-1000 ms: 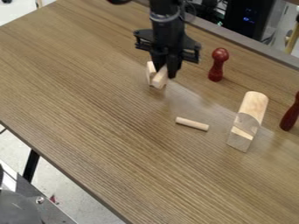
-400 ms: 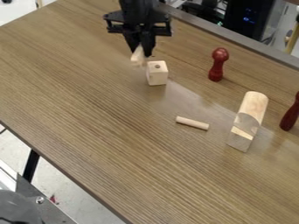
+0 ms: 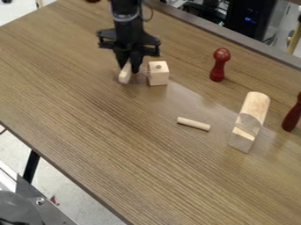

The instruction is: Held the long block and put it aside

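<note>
The long block (image 3: pixel 125 74) – tilted, pinched in the jaws of the gripper (image 3: pixel 130 67) – is just left of the holed cube (image 3: pixel 158 74), so early release could topple it, or rightward drift could knock the cube.

Blk. robot arm (image 3: pixel 120 6) w/ grey band (image 3: pixel 124 18) round its lower section & thin dark cable (image 3: pixel 148 15) looped alongside. Blk. gripper (image 3: pixel 130 69) has wide crosspiece (image 3: pixel 148 45), stubby upright ends & 2 tapered fingers (image 3: pixel 136 62).
</note>
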{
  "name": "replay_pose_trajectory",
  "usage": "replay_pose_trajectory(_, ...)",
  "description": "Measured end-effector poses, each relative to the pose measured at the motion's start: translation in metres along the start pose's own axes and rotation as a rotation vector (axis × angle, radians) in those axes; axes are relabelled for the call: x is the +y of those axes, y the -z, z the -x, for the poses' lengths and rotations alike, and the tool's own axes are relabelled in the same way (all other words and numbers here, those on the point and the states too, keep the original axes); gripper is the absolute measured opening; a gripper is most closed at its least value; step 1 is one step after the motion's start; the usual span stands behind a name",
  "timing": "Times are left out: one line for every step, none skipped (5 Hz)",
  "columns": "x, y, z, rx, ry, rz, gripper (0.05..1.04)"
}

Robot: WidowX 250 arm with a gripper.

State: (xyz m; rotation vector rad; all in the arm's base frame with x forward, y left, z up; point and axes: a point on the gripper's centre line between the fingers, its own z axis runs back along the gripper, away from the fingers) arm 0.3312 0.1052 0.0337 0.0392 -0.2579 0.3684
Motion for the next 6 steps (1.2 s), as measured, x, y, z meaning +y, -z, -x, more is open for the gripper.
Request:
replay_pose_trajectory(0.003,0.009,0.002,0.02,-0.001,-0.016,0.181)
replay_pose_trajectory(0.003,0.009,0.001,0.026,-0.01,-0.016,0.231)
replay_pose_trajectory(0.006,0.008,-0.002,0.028,-0.037,-0.013,0.499)
replay_pose_trajectory(0.009,0.007,-0.002,0.026,-0.06,-0.017,0.821)
replay_pose_trajectory(0.013,-0.003,-0.004,0.0,-0.081,-0.034,1.003)
replay_pose_trajectory(0.015,-0.029,-0.008,-0.068,-0.089,-0.041,0.999)
